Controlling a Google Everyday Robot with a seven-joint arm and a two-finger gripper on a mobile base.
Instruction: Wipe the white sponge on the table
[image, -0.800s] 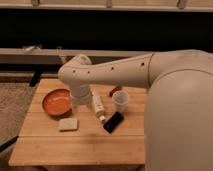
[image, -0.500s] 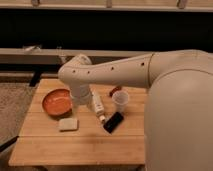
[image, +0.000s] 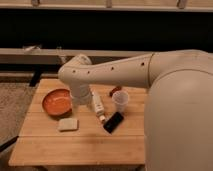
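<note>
Light and squashy by its look, the white sponge (image: 68, 124) lies flat on the tabletop (image: 75, 148) at 7 o'clock from the claw (image: 80, 100), best pinched across its width; the claw is not clenched but partly open.

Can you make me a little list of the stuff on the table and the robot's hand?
table: light wooden slats
orange bowl: left side
white sponge: flat, in front of orange bowl
white bottle: lying right of bowl
cup: upright, right of bottle
black object: in front of cup
gripper: between bowl and bottle, apart from sponge
</note>
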